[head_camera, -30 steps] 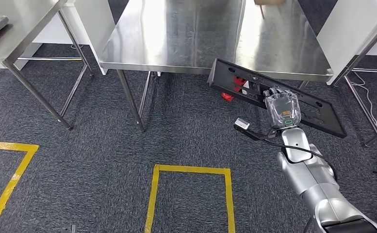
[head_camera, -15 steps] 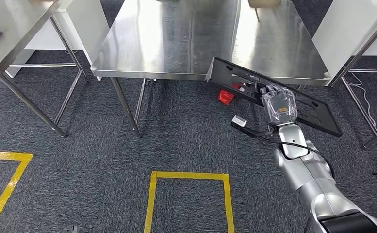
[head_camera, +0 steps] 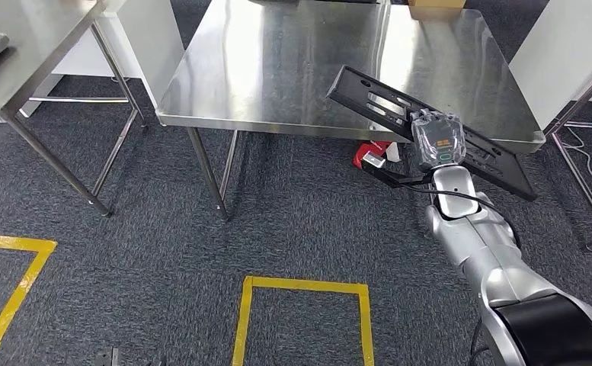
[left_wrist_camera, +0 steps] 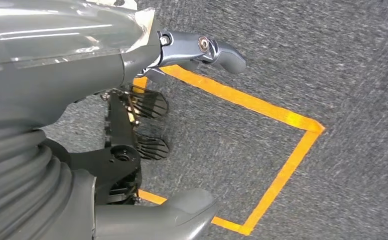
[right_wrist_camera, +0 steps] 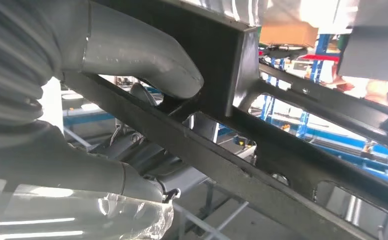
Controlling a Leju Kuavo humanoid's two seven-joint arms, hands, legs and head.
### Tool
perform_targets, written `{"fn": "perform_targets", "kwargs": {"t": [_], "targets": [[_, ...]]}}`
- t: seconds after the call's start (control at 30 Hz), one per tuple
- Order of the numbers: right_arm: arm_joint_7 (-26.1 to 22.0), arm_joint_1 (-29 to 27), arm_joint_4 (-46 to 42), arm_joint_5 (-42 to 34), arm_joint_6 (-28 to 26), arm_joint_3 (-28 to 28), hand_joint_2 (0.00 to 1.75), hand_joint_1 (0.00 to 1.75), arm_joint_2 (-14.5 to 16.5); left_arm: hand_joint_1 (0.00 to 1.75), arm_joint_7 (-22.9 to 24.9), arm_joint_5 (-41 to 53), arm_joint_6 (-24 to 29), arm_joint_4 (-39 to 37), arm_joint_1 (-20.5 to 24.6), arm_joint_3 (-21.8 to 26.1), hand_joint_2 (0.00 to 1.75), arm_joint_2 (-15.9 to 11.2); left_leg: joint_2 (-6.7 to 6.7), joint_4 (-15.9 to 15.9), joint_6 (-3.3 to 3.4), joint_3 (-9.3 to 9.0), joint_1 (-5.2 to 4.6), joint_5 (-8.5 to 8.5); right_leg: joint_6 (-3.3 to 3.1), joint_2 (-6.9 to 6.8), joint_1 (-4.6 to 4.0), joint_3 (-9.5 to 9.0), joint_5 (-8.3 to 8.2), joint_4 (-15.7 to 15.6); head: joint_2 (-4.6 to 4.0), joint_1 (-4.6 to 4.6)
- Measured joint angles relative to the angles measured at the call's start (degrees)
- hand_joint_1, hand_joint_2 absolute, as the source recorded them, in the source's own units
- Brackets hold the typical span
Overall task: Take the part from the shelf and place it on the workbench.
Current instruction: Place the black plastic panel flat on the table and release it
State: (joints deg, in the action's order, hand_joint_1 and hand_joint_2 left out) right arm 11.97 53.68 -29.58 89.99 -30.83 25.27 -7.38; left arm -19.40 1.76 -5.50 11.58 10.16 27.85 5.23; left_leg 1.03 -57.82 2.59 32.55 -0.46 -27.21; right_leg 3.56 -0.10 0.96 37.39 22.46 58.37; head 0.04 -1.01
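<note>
Part (head_camera: 384, 107), black, clamped in right hand (head_camera: 437, 141) fingers (right_wrist_camera: 147, 60), over steel workbench (head_camera: 277, 69) edge.

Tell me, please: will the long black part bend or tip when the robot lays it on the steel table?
The black part probably stays stiff: it spans straight past both sides of the right hand. Gripped mid-length, it may swing. It could slide on the smooth workbench.

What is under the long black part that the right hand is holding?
Under the black part, its far end hangs over the steel workbench, while its near end overhangs carpet. A red object lies on the floor below. The right hand covers the middle.
</note>
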Motion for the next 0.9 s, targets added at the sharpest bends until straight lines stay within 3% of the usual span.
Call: {"fn": "perform_targets", "kwargs": {"t": [0.1,0.17,0.27,0.3,0.33,0.37,0.43,0.5,0.6,0.67,0.73,0.8,0.83,0.87,0.9], "targets": [[0.8,2.3,1.6,0.0,2.0,1.0,1.75,1.75,0.5,0.00,-0.5,-0.2,-0.1,0.0,0.0,0.5,1.75,0.0,-0.10,-0.2,-0.86,-0.11,0.12,-0.94,-1.44,0.16,-0.01,-0.58,0.38,-0.6,0.00,-0.11],[1.4,3.6,2.4,0.0,3.0,1.7,1.75,1.75,0.8,0.00,-0.7,-0.3,-0.2,0.0,0.0,0.7,1.75,-0.1,-0.35,-2.6,-1.64,0.95,0.33,-2.31,-2.29,0.25,0.43,-1.27,0.82,-0.8,0.00,-0.29],[2.0,4.9,3.5,0.0,4.1,2.5,1.75,1.75,1.2,0.00,-0.7,-0.5,-0.3,0.0,-0.2,0.8,1.75,-0.1,-0.66,-13.2,-2.80,7.18,0.97,-5.84,-3.30,0.28,0.63,-2.27,1.67,-0.9,0.00,-0.47],[2.0,5.1,3.9,0.0,4.3,2.8,1.75,1.75,1.3,0.00,-0.7,-0.5,-0.3,0.0,-0.3,0.9,1.75,-0.1,-0.73,-15.8,-3.04,9.29,1.20,-6.02,-3.39,0.33,0.66,-2.60,1.98,-0.9,0.00,-0.46],[2.0,5.2,4.2,0.0,4.4,3.0,1.75,1.75,1.3,0.00,-0.7,-0.5,-0.2,0.0,-0.4,1.0,1.75,-0.2,-0.79,-16.4,-3.19,10.48,1.39,-5.04,-3.35,0.39,0.71,-3.00,2.33,-0.9,0.00,-0.49],[2.0,5.2,4.5,0.0,4.5,3.2,1.75,1.75,1.4,0.00,-0.7,-0.5,-0.2,0.0,-0.4,1.1,1.75,-0.2,-0.85,-14.8,-3.25,10.56,1.54,-2.94,-3.18,0.46,0.79,-3.51,2.72,-0.9,0.00,-0.49],[2.1,5.3,4.9,0.0,4.5,3.4,1.75,1.75,1.5,0.00,-0.7,-0.5,-0.2,0.0,-0.4,1.2,1.75,-0.3,-0.88,-7.3,-3.13,8.07,1.67,2.51,-2.67,0.56,0.91,-4.65,3.60,-0.9,0.00,-0.48],[2.4,5.7,5.2,0.0,4.8,3.7,1.75,1.75,1.6,0.00,-0.6,-0.5,-0.2,0.0,-0.4,1.3,1.75,-0.4,-0.86,-1.6,-2.66,5.50,1.42,4.76,-2.02,0.67,0.69,-5.20,4.25,-0.9,0.00,-0.50],[3.1,6.3,5.7,0.0,5.7,4.4,1.75,1.75,1.5,0.00,-0.4,-0.5,-0.3,0.0,-0.3,1.3,1.75,-0.5,-0.85,-0.3,-1.43,4.45,0.98,3.90,-1.03,0.67,0.37,-5.27,4.77,-1.3,0.00,-0.49],[3.5,6.7,6.0,0.0,6.3,4.8,1.75,1.75,1.4,0.00,-0.4,-0.5,-0.3,0.0,-0.3,1.3,1.75,-0.4,-0.83,0.4,-0.49,3.62,0.94,3.75,-0.70,0.45,0.29,-4.55,5.78,0.4,0.00,-0.43],[3.8,7.1,6.3,0.0,6.8,5.1,1.75,1.75,1.2,0.00,-0.5,-0.5,-0.4,0.0,-0.3,1.3,1.75,-0.4,-0.77,0.8,0.32,2.94,0.85,3.47,-1.09,0.32,0.25,-1.02,7.95,6.9,0.00,-0.36],[3.9,7.1,6.8,0.0,7.3,5.4,1.75,1.75,0.7,0.00,-0.5,-0.5,-0.4,-0.1,-0.4,1.3,1.75,-0.4,-0.60,0.8,0.85,2.42,0.66,2.93,-1.28,0.34,0.08,3.77,9.51,14.3,0.00,-0.21],[3.9,7.1,7.0,0.0,7.4,5.5,1.75,1.75,0.6,0.00,-0.5,-0.5,-0.4,-0.1,-0.5,1.3,1.75,-0.4,-0.51,0.8,0.96,2.01,0.56,2.59,-1.06,0.35,0.02,5.17,9.12,15.7,0.00,-0.16],[4.0,7.0,7.2,0.0,7.5,5.7,1.75,1.75,0.5,0.00,-0.5,-0.6,-0.4,-0.1,-0.7,1.3,1.75,-0.4,-0.43,0.7,0.96,1.51,0.48,2.19,-0.67,0.35,-0.02,5.44,7.72,14.7,0.00,-0.10],[4.0,7.0,7.3,0.0,7.6,5.9,1.75,1.75,0.5,0.00,-0.5,-0.6,-0.4,-0.1,-0.7,1.3,1.75,-0.4,-0.39,0.7,0.88,0.94,0.43,1.73,-0.22,0.33,-0.02,4.64,5.53,11.6,0.00,-0.09]]}}
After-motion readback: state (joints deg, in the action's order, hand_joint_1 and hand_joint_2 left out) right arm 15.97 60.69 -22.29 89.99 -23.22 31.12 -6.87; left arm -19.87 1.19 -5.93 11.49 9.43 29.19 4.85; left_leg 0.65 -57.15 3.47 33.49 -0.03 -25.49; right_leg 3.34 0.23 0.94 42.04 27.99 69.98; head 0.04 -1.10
